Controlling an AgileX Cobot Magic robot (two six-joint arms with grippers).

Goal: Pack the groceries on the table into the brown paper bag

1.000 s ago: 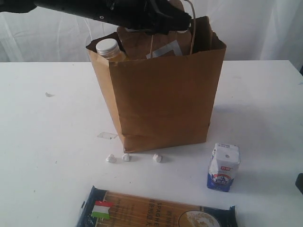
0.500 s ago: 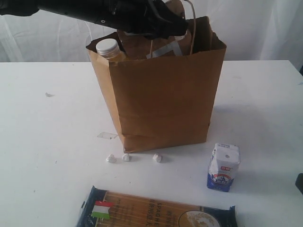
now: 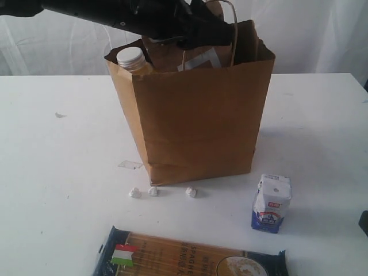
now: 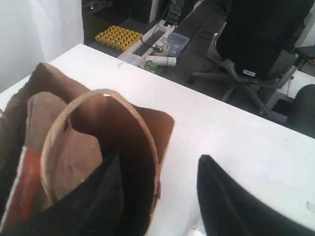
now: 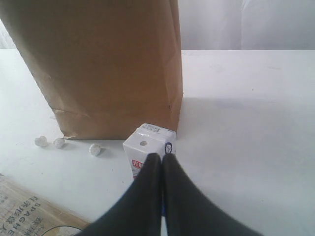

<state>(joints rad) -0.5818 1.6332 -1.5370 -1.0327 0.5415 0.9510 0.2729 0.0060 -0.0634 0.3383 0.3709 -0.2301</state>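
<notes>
A: Entry one, the bag?
B: Bag [image 3: 195,115]: brown paper, upright, mid-bench toward the far edge. The mouth is open and a loop handle [image 4: 101,92] stands up from the rim.

A: Contents?
B: Bottle [image 3: 131,57]: white cap up, in the bag's left corner, with the cap showing at the rim. Pouch [image 4: 42,123]: brown with an orange label, inside the bag against its wall. Anything deeper is hidden.

A: Loose on the bench [image 3: 322,126]?
B: Carton [image 3: 271,202]: white and blue, upright, off the bag's near right corner and apart from it. Spaghetti pack [image 3: 184,256]: dark blue, lying flat along the near edge, partly cut off by the frame. Lumps [image 3: 152,191]: three, white, in a row just beside the bag's near base.

A: Left tool?
B: Left tool [image 4: 160,156]: above the bag's mouth, its arm reaching in from the left. The jaws stand wide. Both fingers are over the mouth by the handle. Nothing is held.

A: Right tool?
B: Right tool [image 5: 161,162]: low over the near right part of the bench. Its fingers are pressed together and it is empty. The tips are well to the right of the carton and do not touch it.
</notes>
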